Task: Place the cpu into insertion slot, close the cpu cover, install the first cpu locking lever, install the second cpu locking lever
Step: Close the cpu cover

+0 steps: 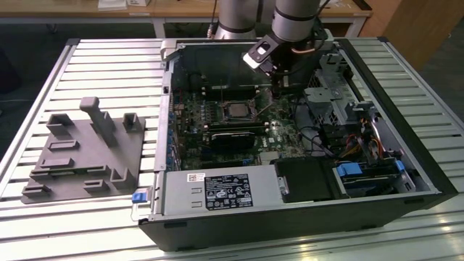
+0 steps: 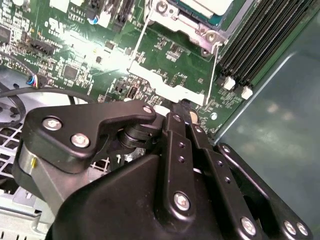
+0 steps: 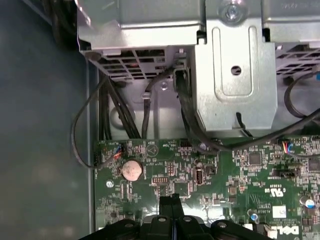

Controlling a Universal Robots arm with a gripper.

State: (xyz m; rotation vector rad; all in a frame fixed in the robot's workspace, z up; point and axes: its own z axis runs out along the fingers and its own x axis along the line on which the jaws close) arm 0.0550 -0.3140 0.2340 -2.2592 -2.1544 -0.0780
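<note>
we see grpr (image 2: 181, 107) fingers narrow, tips together | over green board (image 3: 240, 170) nr its edge | cpu (image 2: 206, 4) nearby, apart

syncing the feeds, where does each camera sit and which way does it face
Exterior view: off the arm, high up, looking down into the open case; the arm and gripper show.
First wrist view: on the wrist, facing past the gripper onto the board and a metal cage.
Second wrist view: on the wrist, facing along the shut gripper to the cpu.
Shared: both wrist views show gripper and board; exterior and second wrist views show the cpu.
</note>
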